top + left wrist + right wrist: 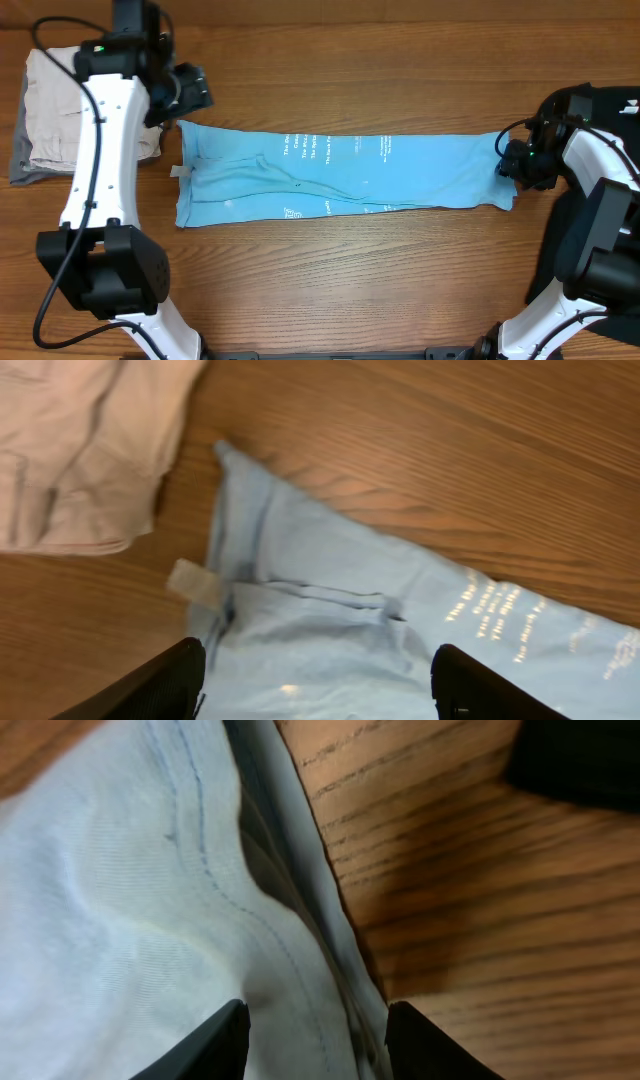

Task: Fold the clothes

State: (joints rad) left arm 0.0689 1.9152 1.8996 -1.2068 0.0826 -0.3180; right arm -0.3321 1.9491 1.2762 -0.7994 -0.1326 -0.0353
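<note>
Overhead: blue shirt lying as a long band, cross fold to come

Item 1: light blue short-sleeved T-shirt [340, 170], soft cotton with small white prints. It lies flat across the middle of the frame on the brown wooden table [350, 290], already narrowed to a long band running left to right. A white label tab [177, 172] pokes out at its left end.

Item 2: left gripper [188, 92], upper left of the frame, just above the band's upper-left corner. In its wrist view the black fingers [165, 685] stand wide apart over the cloth with nothing between them: open and holding nothing.

Item 3: right gripper [517, 165], right side of the frame, at the band's right end. Its wrist view shows a stitched hem running up between the fingers [205, 1045]. They merely straddle it, not yet pinching it.

Item 4: stack of folded beige and grey cloth [70, 115], upper left corner, apart from the shirt.

Handling note, as I judge it: the step in hand is folding the band end over end. Whichever end is carried, the pinch should take every layer at the hem. The end should be lifted only just clear of the wood, carried across level, and laid edge on edge so the band neither twists nor splays.
</note>
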